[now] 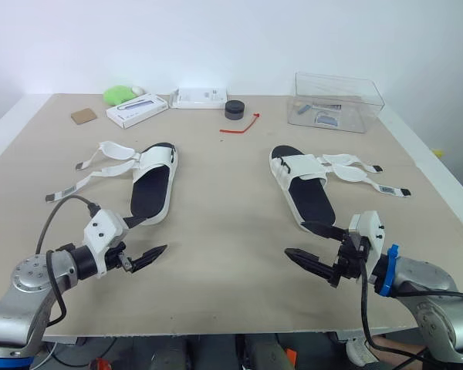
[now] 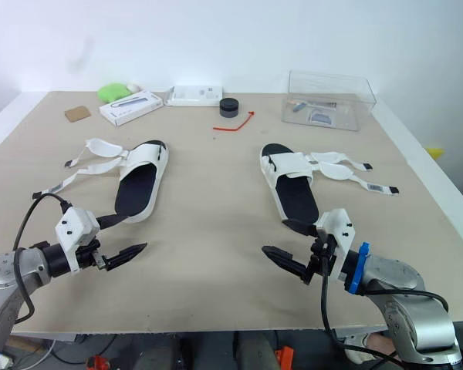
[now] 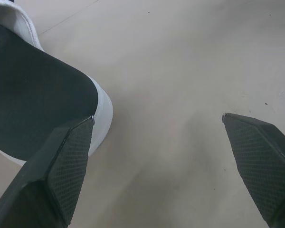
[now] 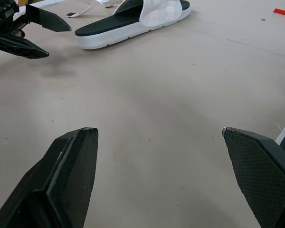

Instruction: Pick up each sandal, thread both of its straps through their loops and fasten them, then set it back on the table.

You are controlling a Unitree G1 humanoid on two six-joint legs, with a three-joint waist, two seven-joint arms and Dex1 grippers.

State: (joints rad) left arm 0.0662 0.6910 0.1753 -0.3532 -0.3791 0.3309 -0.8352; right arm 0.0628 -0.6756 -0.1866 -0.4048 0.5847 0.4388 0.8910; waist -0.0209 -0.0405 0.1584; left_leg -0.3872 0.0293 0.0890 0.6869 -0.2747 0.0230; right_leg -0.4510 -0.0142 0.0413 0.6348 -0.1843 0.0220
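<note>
Left eye view: left sandal (image 1: 153, 193), right sandal (image 1: 309, 199) lie unfastened.

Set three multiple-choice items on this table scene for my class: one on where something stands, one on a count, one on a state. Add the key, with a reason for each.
1. Where does the clear box stand on the table?
A. at the far right corner
B. at the near left edge
C. in the middle of the table

2. How many sandals lie on the table?
A. one
B. two
C. three

3. How are the straps now?
A. fastened through their loops
B. loose, spread outward
C. held by a gripper

Key:
1 A: the box stands at the far right, beyond the right sandal.
2 B: there is the left sandal and the right sandal, no more.
3 B: the straps lie flat on the table, away from each sandal, and the left gripper and the right gripper are open and hold nothing.
</note>
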